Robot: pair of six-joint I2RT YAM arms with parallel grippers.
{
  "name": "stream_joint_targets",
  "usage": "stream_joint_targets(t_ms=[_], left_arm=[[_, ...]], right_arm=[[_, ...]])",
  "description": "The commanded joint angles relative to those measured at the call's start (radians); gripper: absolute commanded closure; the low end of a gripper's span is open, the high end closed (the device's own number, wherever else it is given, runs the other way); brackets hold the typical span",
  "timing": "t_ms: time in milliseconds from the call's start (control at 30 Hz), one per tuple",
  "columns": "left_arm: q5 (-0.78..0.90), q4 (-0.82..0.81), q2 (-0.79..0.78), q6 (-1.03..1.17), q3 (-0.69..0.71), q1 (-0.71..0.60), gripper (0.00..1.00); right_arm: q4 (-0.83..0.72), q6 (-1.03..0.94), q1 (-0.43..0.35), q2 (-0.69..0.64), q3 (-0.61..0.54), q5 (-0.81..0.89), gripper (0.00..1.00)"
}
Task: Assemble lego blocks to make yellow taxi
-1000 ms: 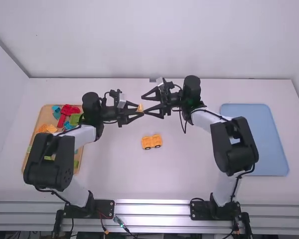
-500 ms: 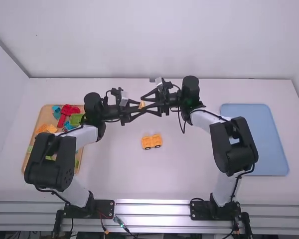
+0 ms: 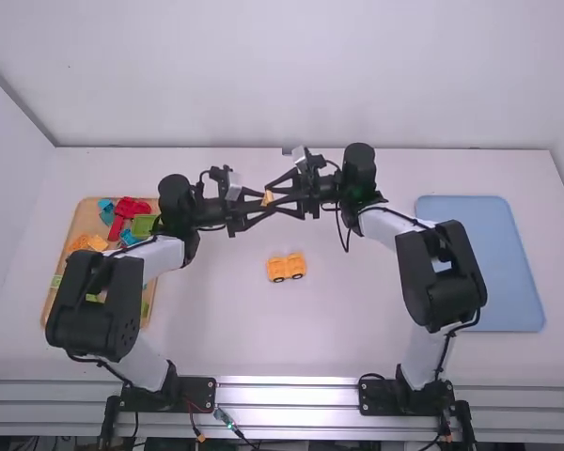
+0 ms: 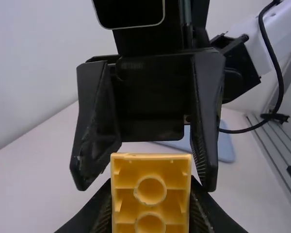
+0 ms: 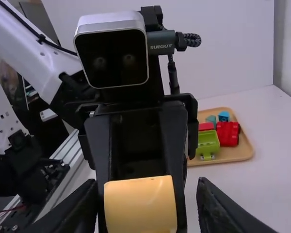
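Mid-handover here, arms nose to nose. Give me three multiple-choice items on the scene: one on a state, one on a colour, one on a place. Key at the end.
1. How does the right gripper stand at the held yellow block?
A. Open around it
B. Shut on it
C. Shut above it

2. What colour is the tray beside the right arm?
A. Red
B. Green
C. Blue

3. Where is the wheeled piece?
A. In that tray
B. On the table, between the arms
C. Among the red blocks

Key:
1. A: the right wrist view shows its fingers apart with the block between them, a gap on one side; the left gripper grips it.
2. C: the high view shows a plain blue surface.
3. B: the high view shows it on the white tabletop.
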Motion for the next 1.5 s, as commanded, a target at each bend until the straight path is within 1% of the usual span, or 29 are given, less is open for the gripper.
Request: stream_joint_targets(t_ms=[0,167,300,333,367,433,467,533,567,600,633,700,733,800,833,867,900,967,1000,1133,1200,1233,1267,1300,1333,1367,1400,1433,1467], left_arm=[[0.054,-0.001,0.004,0.025,0.026,-0.002,0.98],[0.055,-0.020,0.004,0.052,0.026,-0.008,0.98],[0.051,-0.021,0.004,0.052,0.026,-0.008,0.98],[0.051,-0.012,0.004,0.051,0.026,-0.008,0.98],[0.052,-0.011,0.004,0.051,0.026,-0.008,0.98],[0.051,0.005,0.004,0.040,0.026,-0.008,0.98],[0.052,0.006,0.004,0.040,0.026,-0.008,0.98],[0.051,0.007,0.004,0.041,0.026,-0.008,0.95],[0.051,0.011,0.004,0.041,0.026,-0.008,0.91],[0.051,0.011,0.004,0.041,0.026,-0.008,0.90],[0.051,0.013,0.004,0.041,0.026,-0.008,0.87],[0.051,0.013,0.004,0.041,0.026,-0.008,0.76],[0.051,0.013,0.004,0.041,0.026,-0.008,0.74],[0.051,0.013,0.004,0.041,0.026,-0.008,0.53],[0.051,0.012,0.004,0.041,0.026,-0.008,0.38],[0.051,0.012,0.004,0.041,0.026,-0.008,0.31],[0.051,0.012,0.004,0.041,0.026,-0.008,0.19],[0.051,0.012,0.004,0.041,0.026,-0.008,0.11],[0.051,0.012,0.004,0.041,0.026,-0.008,0.01],[0.051,-0.012,0.004,0.043,0.026,-0.007,0.01],[0.051,-0.050,0.004,0.064,0.026,0.002,0.01],[0.051,-0.093,0.004,0.093,0.026,0.006,0.01],[0.048,-0.145,0.004,0.139,0.026,0.006,0.01],[0.016,-0.213,0.004,0.182,0.026,0.002,0.01],[0.010,-0.220,0.004,0.185,0.026,0.002,0.01],[-0.029,-0.260,0.004,0.202,0.026,0.002,0.01],[-0.098,-0.306,0.004,0.207,0.026,0.006,0.01],[-0.123,-0.317,0.004,0.207,0.026,0.007,0.01],[-0.186,-0.338,0.004,0.206,0.026,0.002,0.01]], right_arm=[[0.002,-0.003,0.006,0.007,0.023,0.018,0.45],[0.003,0.006,0.010,0.007,0.023,0.018,0.45],[0.002,0.006,0.007,0.007,0.023,0.018,0.52],[0.002,0.006,0.007,0.007,0.023,0.018,0.56],[0.002,0.006,0.007,0.007,0.023,0.018,0.57],[0.002,0.006,0.008,0.007,0.023,0.018,0.63],[0.002,0.006,0.008,0.007,0.023,0.018,0.64],[0.002,0.006,0.009,0.007,0.023,0.018,0.69],[0.002,0.006,0.009,0.007,0.023,0.018,0.73],[0.002,0.006,0.008,0.007,0.023,0.018,0.75],[0.002,0.006,0.008,0.007,0.023,0.018,0.81],[0.002,0.006,0.008,0.007,0.023,0.018,0.83],[0.002,0.006,0.008,0.007,0.023,0.018,0.85],[0.002,0.006,0.008,0.007,0.023,0.018,0.86],[0.002,0.006,0.008,0.007,0.023,0.018,0.86],[0.002,0.006,0.008,0.007,0.023,0.018,0.86],[0.002,0.006,0.008,0.007,0.023,0.019,0.86],[0.002,0.006,0.008,0.007,0.023,0.029,0.86],[0.002,0.007,0.007,0.007,0.023,0.051,0.87],[-0.007,0.007,-0.022,0.007,0.022,0.142,0.87],[-0.048,0.005,-0.041,0.006,0.024,0.217,0.88],[-0.094,-0.013,-0.053,0.002,0.026,0.272,0.88],[-0.157,-0.046,-0.064,-0.002,0.029,0.327,0.88],[-0.268,-0.102,-0.079,-0.015,0.039,0.399,0.88],[-0.283,-0.109,-0.081,-0.017,0.041,0.408,0.88],[-0.387,-0.155,-0.089,-0.031,0.055,0.461,0.88],[-0.562,-0.235,-0.096,-0.053,0.084,0.540,0.88],[-0.633,-0.265,-0.098,-0.062,0.098,0.576,0.89],[-0.822,-0.340,-0.097,-0.087,0.138,0.685,0.92]])
